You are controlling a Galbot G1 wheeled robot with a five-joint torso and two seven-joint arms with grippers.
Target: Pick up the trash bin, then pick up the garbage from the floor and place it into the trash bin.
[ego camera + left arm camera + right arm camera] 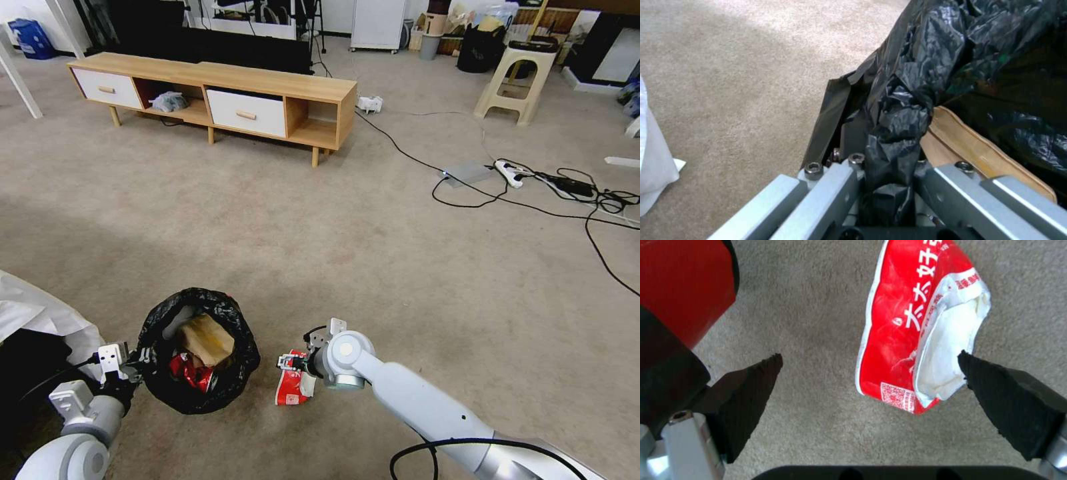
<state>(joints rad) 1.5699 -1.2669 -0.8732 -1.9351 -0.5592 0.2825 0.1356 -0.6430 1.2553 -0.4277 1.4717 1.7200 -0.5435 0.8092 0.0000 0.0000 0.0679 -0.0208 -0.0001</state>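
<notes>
On carpet, crumpled red-white wrapper (pixel 916 333)

Left hand (pixel 137 363) clamped at the left; right hand (pixel 869 370) spread wide, pointing down

A lived-in home living room: beige carpet (pixel 280 220) all over the floor, a low wooden TV cabinet (pixel 220 100) with white drawers far ahead of the right gripper (pixel 288 363), a plastic stool (pixel 517 83) and a power strip (pixel 510 173) with loose black cables beyond it.
</notes>
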